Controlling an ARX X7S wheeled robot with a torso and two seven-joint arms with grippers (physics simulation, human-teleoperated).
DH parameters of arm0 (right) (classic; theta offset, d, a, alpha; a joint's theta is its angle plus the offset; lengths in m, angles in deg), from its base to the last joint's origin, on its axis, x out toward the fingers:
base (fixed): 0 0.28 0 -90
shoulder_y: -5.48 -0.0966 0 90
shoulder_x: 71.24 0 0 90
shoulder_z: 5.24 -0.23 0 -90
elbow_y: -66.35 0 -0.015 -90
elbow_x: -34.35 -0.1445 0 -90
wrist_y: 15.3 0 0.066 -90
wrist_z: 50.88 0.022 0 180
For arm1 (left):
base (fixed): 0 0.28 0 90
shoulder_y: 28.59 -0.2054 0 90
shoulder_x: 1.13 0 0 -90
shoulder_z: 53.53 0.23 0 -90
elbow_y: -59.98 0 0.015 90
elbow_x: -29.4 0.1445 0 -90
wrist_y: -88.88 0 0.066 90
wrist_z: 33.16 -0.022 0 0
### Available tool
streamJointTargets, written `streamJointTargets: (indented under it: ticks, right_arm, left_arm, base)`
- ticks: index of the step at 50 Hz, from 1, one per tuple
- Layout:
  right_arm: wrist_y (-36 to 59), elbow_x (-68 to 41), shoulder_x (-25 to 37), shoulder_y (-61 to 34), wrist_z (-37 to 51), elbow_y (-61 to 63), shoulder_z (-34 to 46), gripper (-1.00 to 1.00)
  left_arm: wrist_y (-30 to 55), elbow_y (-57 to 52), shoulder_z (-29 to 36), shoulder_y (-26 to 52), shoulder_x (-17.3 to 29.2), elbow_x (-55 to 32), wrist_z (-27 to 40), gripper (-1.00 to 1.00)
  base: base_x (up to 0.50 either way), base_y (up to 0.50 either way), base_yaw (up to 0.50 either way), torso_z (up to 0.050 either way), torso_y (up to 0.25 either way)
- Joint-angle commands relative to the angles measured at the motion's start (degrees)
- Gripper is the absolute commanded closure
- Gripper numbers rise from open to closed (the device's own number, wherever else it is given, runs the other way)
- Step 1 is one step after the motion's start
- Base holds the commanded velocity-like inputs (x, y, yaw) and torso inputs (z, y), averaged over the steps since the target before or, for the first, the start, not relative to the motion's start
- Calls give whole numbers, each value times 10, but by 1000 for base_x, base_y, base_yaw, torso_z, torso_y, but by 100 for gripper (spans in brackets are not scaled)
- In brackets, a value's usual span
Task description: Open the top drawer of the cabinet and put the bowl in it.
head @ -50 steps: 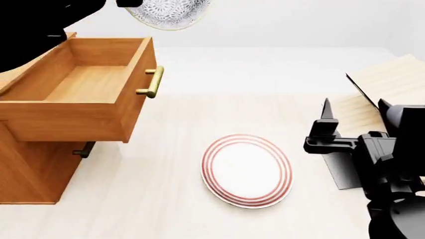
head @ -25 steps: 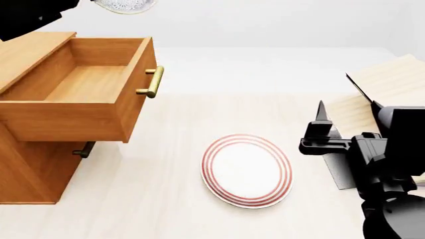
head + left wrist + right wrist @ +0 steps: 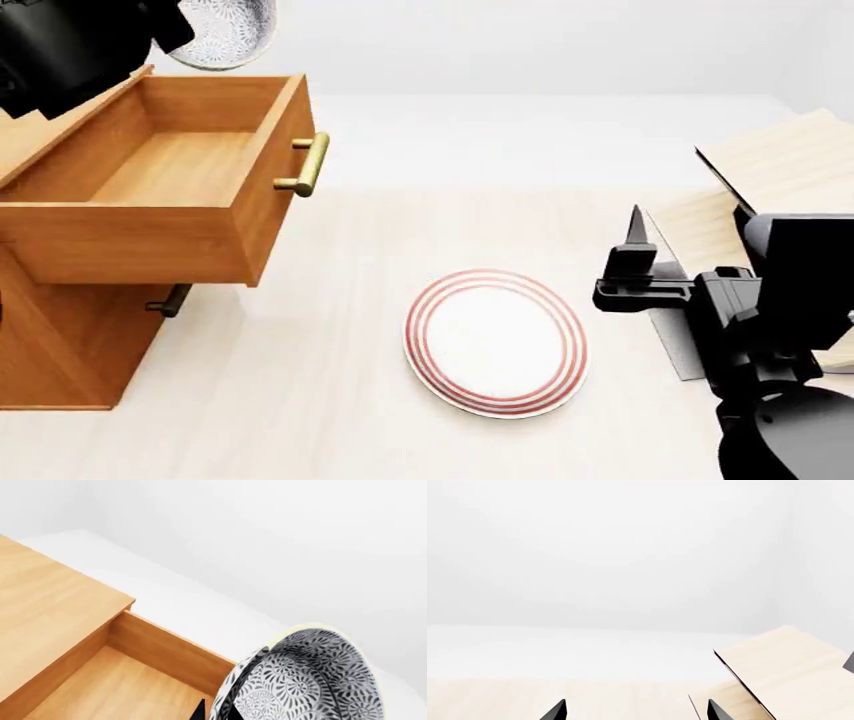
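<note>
The top drawer (image 3: 174,175) of the orange-brown cabinet (image 3: 60,340) stands pulled open and empty, its brass handle (image 3: 307,165) at the front. My left gripper (image 3: 167,30) is shut on the rim of the speckled bowl (image 3: 220,32) and holds it in the air above the drawer's far end. In the left wrist view the bowl (image 3: 307,680) hangs tilted beside the open drawer (image 3: 127,680), its rim pinched between my fingertips (image 3: 199,711). My right gripper (image 3: 638,235) is open and empty, to the right of the plate; its fingertips (image 3: 557,711) show apart.
A flat white plate with red rings (image 3: 497,340) lies on the pale floor in the middle. A pale wooden rack on a black base (image 3: 767,170) stands at the right, close to my right arm. A lower drawer's handle (image 3: 170,300) shows under the open drawer.
My left gripper has carried the bowl to the left and then down, from above the drawer's front corner to over its far end. My right gripper has shifted slightly left.
</note>
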Motion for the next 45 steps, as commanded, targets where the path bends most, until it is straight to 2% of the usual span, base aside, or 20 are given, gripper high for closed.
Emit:
streamJointTargets:
  ticks: [1,12,22,45]
  right_arm:
    - [-6,2,1,1,3,-7,8,-100]
    - [-15,7,1,0,4,-15,22,-100]
    - [-18,9,2,-1,7,-21,29,-100]
    - [-20,10,3,-11,12,-37,46,-100]
  left_arm:
    - [-40,44,-7,-18,7,26,-20,100]
    - [-69,96,3,-29,1,51,-47,100]
    - [-114,186,7,-27,-23,79,-73,100]
    - [-192,437,31,54,-80,139,-159,100]
  base:
    - [0,0,0,0,0]
    - [0,0,0,0,1]
    - [0,0,0,0,0]
    - [0,0,0,0,0]
